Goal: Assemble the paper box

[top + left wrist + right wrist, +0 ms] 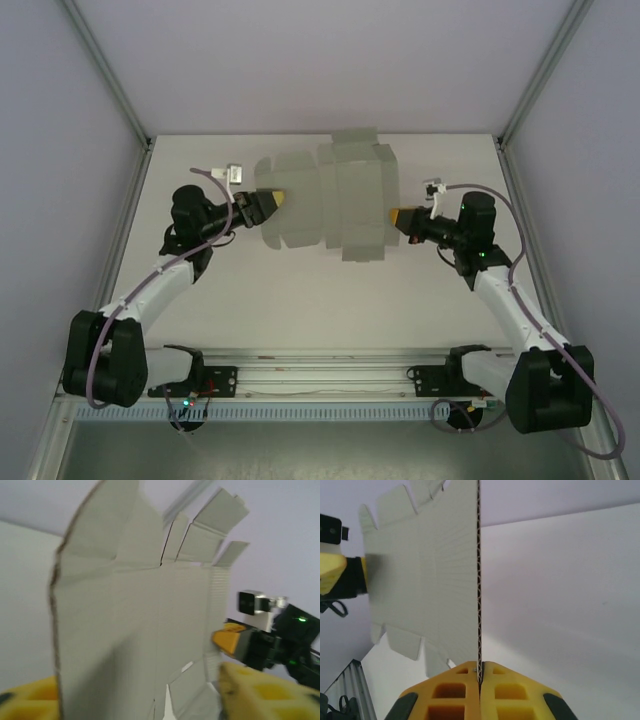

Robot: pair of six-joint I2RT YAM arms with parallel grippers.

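Right claw [480,672] of mine is clenched on the right edge of the paper box [335,200], both yellow fingers [507,690] pressed flat against the corrugated board with no gap between them. On the other side, my left claw [135,692] is released: its jaws stand wide apart, with the sheet's left edge rising between them, and I cannot tell whether either pad touches it. That paper box is an unfolded die-cut sheet of pale grey cardboard, with flaps and tabs along its far and near edges. It spans from one claw to the other over the far half of the table [330,310].
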